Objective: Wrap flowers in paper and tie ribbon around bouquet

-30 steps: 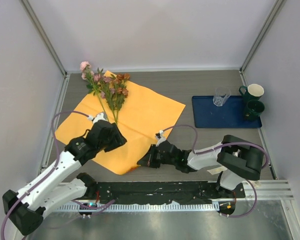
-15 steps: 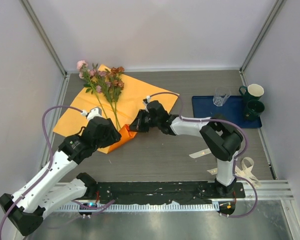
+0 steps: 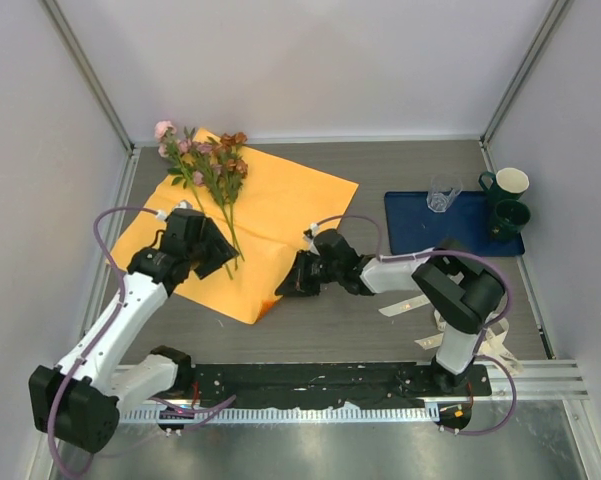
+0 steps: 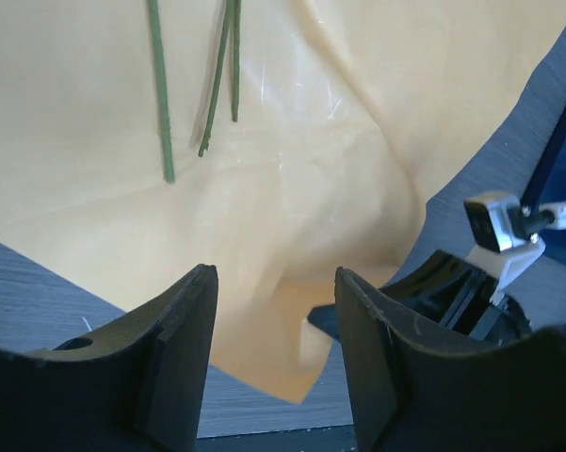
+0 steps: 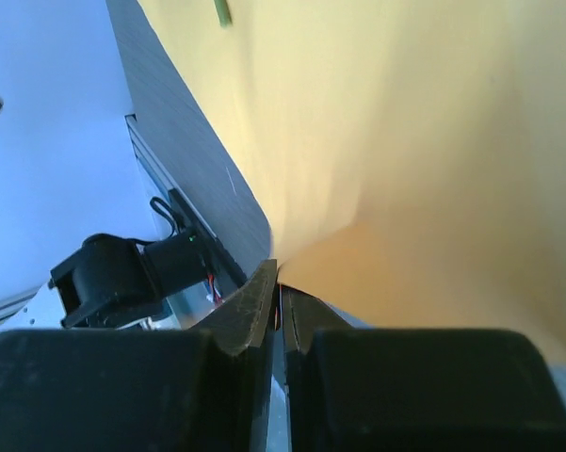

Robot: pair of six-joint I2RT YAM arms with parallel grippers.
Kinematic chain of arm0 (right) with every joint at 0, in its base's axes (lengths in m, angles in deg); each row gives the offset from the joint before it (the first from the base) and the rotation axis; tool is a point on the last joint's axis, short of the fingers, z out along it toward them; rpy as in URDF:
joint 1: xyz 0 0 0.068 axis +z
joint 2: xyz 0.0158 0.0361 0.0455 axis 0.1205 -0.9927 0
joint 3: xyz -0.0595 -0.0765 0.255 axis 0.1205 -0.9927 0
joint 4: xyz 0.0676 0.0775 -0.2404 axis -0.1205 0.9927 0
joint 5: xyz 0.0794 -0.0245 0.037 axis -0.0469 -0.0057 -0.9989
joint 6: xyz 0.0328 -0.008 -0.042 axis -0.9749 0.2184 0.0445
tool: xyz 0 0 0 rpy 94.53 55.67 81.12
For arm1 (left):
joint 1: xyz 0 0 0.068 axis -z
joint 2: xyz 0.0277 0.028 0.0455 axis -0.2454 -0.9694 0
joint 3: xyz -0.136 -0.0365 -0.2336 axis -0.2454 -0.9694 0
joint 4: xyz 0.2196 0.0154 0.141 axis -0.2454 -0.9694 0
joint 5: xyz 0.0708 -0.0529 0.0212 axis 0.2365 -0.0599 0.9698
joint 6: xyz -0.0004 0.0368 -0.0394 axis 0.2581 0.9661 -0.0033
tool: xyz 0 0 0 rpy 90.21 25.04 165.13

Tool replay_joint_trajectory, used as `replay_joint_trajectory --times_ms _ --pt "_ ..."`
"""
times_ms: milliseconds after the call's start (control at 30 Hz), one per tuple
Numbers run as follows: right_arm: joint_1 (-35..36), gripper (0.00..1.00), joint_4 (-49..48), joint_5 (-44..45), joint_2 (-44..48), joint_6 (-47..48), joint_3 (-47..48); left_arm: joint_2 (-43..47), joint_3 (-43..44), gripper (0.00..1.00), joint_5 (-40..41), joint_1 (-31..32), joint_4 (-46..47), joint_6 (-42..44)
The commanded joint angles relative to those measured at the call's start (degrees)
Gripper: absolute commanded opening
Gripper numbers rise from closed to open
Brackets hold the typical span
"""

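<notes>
The orange paper (image 3: 280, 215) lies spread on the table, with the flowers (image 3: 205, 160) across its far-left corner, blooms off the edge. Their green stems (image 4: 162, 104) show at the top of the left wrist view. My left gripper (image 3: 220, 260) hovers open over the paper's left part near the stem ends, its jaws (image 4: 275, 275) holding nothing. My right gripper (image 3: 285, 287) is shut on the paper's near edge (image 5: 281, 282), which lifts slightly there. The cream ribbon (image 3: 495, 335) lies loose by the right arm's base. No wrapped bouquet is in view.
A blue tray (image 3: 420, 235) sits at the right with a clear glass (image 3: 443, 193) on it. Two dark green mugs (image 3: 507, 185) stand at its far right end. White walls and rails enclose the table.
Half a second ago my right gripper held the paper's corner folded toward the stems; it has drawn back toward me and the sheet lies open again. My left gripper shifted left.
</notes>
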Motion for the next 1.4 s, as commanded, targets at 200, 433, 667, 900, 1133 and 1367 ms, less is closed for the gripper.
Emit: replay_joint_trajectory --times_ms 200,433,667,900,1133,1367 --pt "3.4 0.46 -12.5 2.4 8.4 -4.5 -11.5 -10.0 2.4 0.61 -8.8 -12.5 8.2 -1.9" --pt "7.6 0.50 -14.7 4.9 9.5 -6.4 -15.6 -20.0 4.7 0.62 -7.6 -18.0 12.2 -1.0" --pt "11.7 0.25 -19.8 6.5 7.5 -10.0 -18.7 -30.1 7.9 0.71 -6.0 -19.2 15.0 0.0" --pt "13.2 0.00 -21.1 6.7 7.4 -10.9 -20.1 -37.1 8.4 0.75 -6.0 -19.4 20.9 -0.9" --pt "15.9 0.00 -23.4 6.3 6.6 -12.9 -20.6 -38.8 6.3 0.75 -9.4 -19.3 25.9 -2.0" --pt "17.5 0.00 -25.6 6.9 6.1 -14.5 -20.9 -37.8 3.2 0.75 -11.6 -18.1 29.8 -3.0"
